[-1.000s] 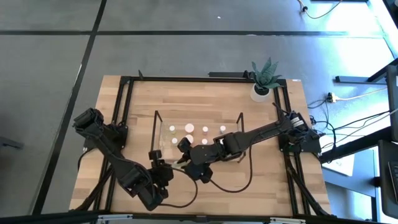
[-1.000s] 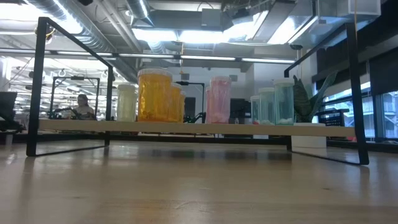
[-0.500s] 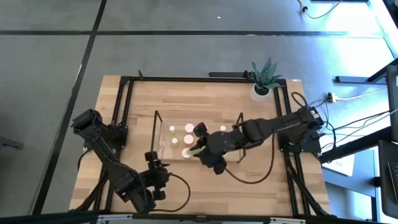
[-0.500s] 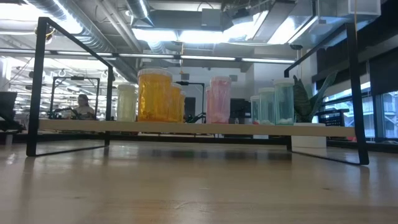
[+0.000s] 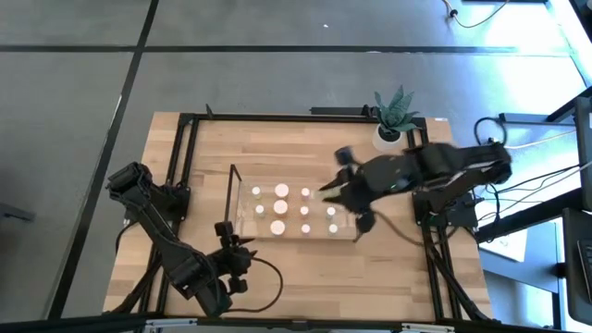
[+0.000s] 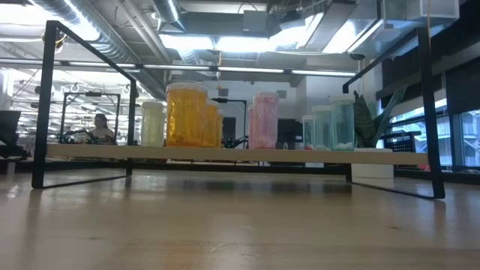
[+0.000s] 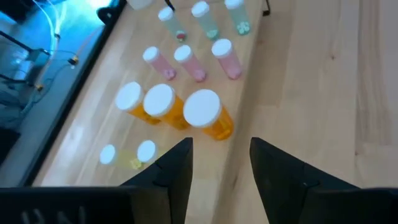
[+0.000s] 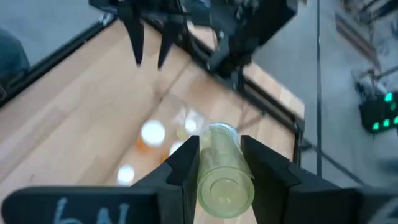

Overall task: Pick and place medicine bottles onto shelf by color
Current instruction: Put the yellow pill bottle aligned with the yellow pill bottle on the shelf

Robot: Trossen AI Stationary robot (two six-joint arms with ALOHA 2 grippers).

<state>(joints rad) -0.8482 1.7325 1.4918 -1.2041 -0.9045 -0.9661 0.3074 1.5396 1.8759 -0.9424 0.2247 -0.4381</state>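
Swung away from the near side of the shelf, the right arm now hangs above its right end, its fingers clamped on a pale yellowish bottle lying between them. Left fingers stand apart, holding nothing; orange bottles stand just ahead of them, pink bottles and green bottles farther on.

Shelf: I see it mid-table, with bottles standing in rows on it.
Plant pot: at the far right corner, behind the shelf.
Left gripper: near the front edge, just before the shelf's left end.
Right gripper: above the shelf's right end, a bottle between its fingers.
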